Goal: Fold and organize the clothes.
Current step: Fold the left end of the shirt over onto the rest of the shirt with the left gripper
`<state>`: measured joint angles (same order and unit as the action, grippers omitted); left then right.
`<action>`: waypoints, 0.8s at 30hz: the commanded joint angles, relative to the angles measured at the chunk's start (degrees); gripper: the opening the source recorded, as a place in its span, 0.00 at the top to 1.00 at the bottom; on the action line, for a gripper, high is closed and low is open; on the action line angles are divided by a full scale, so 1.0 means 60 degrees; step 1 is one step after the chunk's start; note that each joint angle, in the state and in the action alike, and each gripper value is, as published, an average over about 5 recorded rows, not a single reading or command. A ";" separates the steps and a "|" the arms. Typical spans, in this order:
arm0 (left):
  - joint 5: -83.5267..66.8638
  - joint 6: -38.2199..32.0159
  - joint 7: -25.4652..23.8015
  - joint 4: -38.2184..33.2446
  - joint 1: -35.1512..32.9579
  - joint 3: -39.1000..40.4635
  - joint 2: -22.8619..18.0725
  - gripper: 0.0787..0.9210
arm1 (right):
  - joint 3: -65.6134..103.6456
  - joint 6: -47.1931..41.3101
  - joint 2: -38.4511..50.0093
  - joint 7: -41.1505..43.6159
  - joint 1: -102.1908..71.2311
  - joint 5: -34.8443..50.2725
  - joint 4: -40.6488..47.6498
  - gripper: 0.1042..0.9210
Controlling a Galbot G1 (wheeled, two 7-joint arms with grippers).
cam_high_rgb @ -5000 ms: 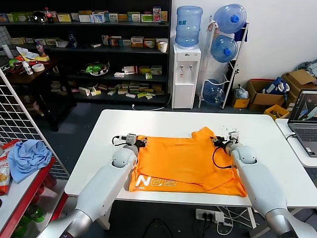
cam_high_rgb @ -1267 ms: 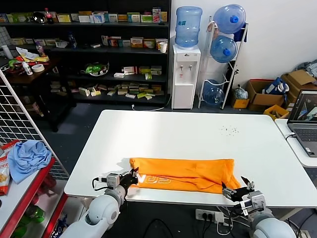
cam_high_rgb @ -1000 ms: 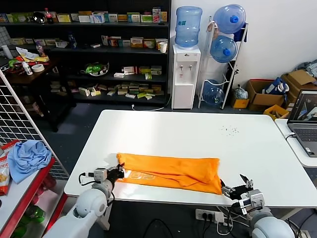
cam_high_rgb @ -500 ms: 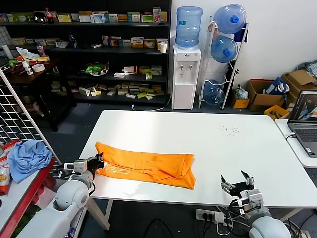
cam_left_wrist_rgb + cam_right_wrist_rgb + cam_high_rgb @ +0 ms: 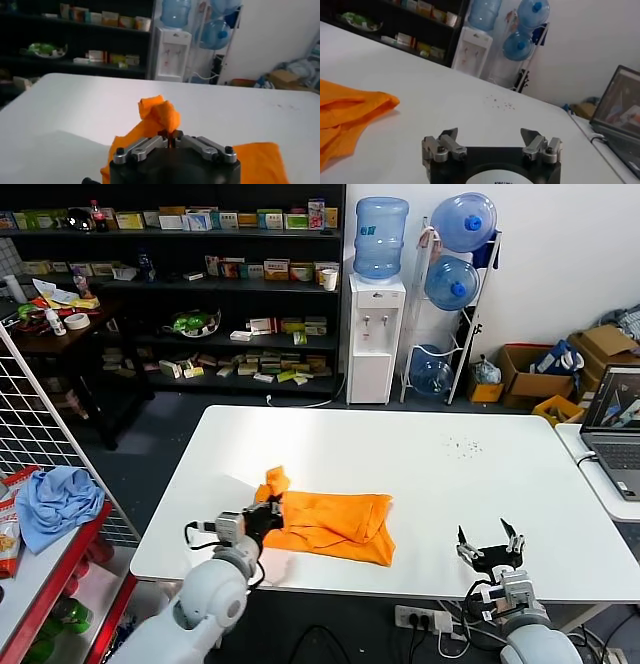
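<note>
orange T-shirt lengthwise across table, left tool pinching its end

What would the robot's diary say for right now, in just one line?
left gripper: shut on orange T-shirt, lifting its end | right gripper: open, apart from shirt | shirt: folded strip on white table

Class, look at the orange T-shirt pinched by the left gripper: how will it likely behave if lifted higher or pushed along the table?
The orange T-shirt is probably floppy: the pinched end bunches above the left gripper while the rest sags flat. It looks light, since one small pinch raises it. Pushed across the table, it would likely wrinkle rather than slide as one piece. The right gripper waits apart, open.
</note>
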<state>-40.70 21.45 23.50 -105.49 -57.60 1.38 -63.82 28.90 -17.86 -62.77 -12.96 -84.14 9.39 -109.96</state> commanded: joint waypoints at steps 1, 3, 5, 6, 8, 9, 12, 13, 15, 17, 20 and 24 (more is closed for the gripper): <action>0.0419 -0.0013 0.0165 0.0598 0.0250 0.1882 -0.2141 0.94 | 0.0035 0.0331 -0.0283 -0.0069 0.0017 -0.0347 0.0136 0.12; 0.0505 -0.0027 0.0174 0.0851 0.0244 0.2067 -0.2377 0.94 | 0.0036 0.0330 -0.0308 -0.0064 0.0032 -0.0354 0.0144 0.12; 0.0599 -0.0058 0.0173 0.1046 0.0217 0.2188 -0.2567 0.94 | 0.0043 0.0328 -0.0320 -0.0061 0.0048 -0.0347 0.0152 0.12; 0.0657 -0.0078 0.0165 0.1139 0.0200 0.2227 -0.2672 0.94 | 0.0046 0.0328 -0.0325 -0.0061 0.0060 -0.0340 0.0161 0.12; 0.0758 -0.0155 0.0138 0.1318 0.0185 0.2276 -0.2868 0.94 | 0.0046 0.0332 -0.0337 -0.0061 0.0086 -0.0328 0.0189 0.12; 0.0801 -0.0212 0.0130 0.1412 0.0191 0.2287 -0.2978 0.94 | 0.0042 0.0335 -0.0344 -0.0062 0.0099 -0.0323 0.0208 0.12; 0.1039 -0.0611 0.0114 0.1706 0.0269 0.2295 -0.3275 0.94 | -0.0001 0.0340 -0.0376 -0.0064 0.0142 -0.0316 0.0268 0.12; 0.1102 -0.0861 0.0098 0.1803 0.0314 0.2276 -0.3354 0.93 | -0.0022 0.0337 -0.0389 -0.0066 0.0160 -0.0316 0.0280 0.12; 0.1160 -0.1398 0.0047 0.1997 0.0409 0.2198 -0.3463 0.90 | -0.0067 0.0326 -0.0413 -0.0068 0.0197 -0.0316 0.0287 0.12; 0.1149 -0.1924 -0.0001 0.2166 0.0514 0.2068 -0.3548 0.84 | -0.0113 0.0312 -0.0433 -0.0070 0.0235 -0.0318 0.0276 0.12; 0.1128 -0.2317 0.0015 0.2256 0.0613 0.1913 -0.3606 0.74 | -0.0178 0.0293 -0.0439 -0.0071 0.0291 -0.0321 0.0272 0.12; 0.1068 -0.2590 0.0098 0.2101 0.0548 0.1759 -0.3563 0.61 | -0.0258 0.0261 -0.0433 -0.0071 0.0360 -0.0328 0.0281 0.12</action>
<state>-35.32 12.81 23.95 -95.24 -54.92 12.01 -82.09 27.69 -16.38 -65.16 -13.31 -82.20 7.66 -108.40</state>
